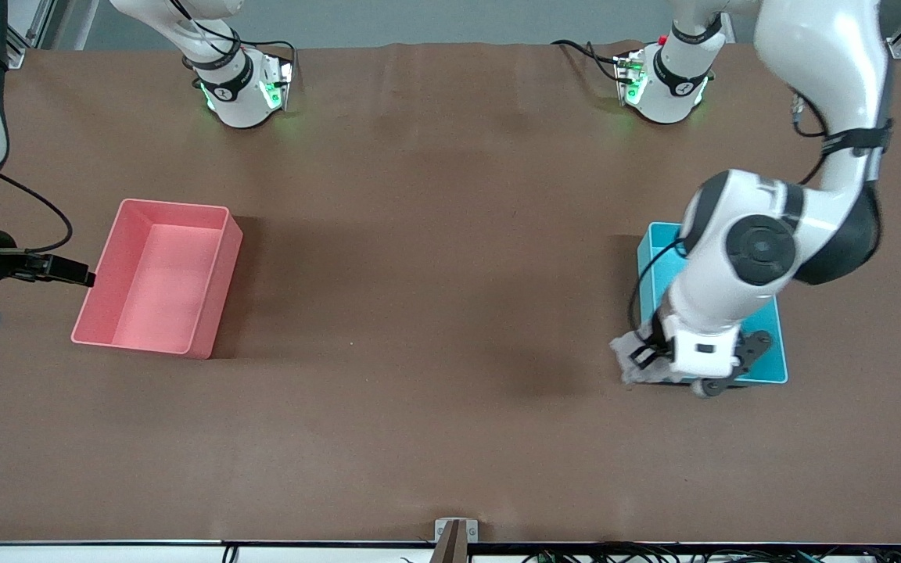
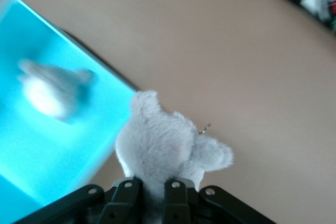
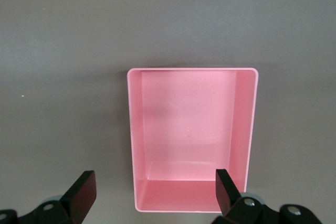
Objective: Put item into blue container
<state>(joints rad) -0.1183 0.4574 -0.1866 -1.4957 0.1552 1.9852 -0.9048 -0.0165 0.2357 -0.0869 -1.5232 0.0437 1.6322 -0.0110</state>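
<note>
Left wrist view had the action: the left gripper [image 2: 150, 195] had its two black fingers pinched tight on a small grey plush toy [image 2: 163, 148], soft and furry, with a little metal loop poking out at its side. Just beside the toy ran the edge of the light blue rectangular plastic container [image 2: 79, 145], and inside it lay a blurred grey-and-white shape, too smeared to name. From the front view, the left gripper [image 1: 658, 361] hung at the corner of the blue container [image 1: 771, 344] nearest the camera, on the side toward the right arm's end, the plush toy [image 1: 629, 356] sticking out past the wall over the brown table [image 1: 419, 313] rather than over the opening. So the toy sat at the rim, not yet inside, by my read. To do this step well, the arm would need to carry the toy across the wall until it hung squarely over the bin's floor, keep it high enough to clear the tall wall, and only then let go; a soft toy released over the rim could drape on the edge or tumble outside. Over at the other end, the right gripper [image 3: 155, 192] waited with its fingers spread wide above a pink rectangular plastic bin [image 3: 244, 129], which looked bare inside.
</note>
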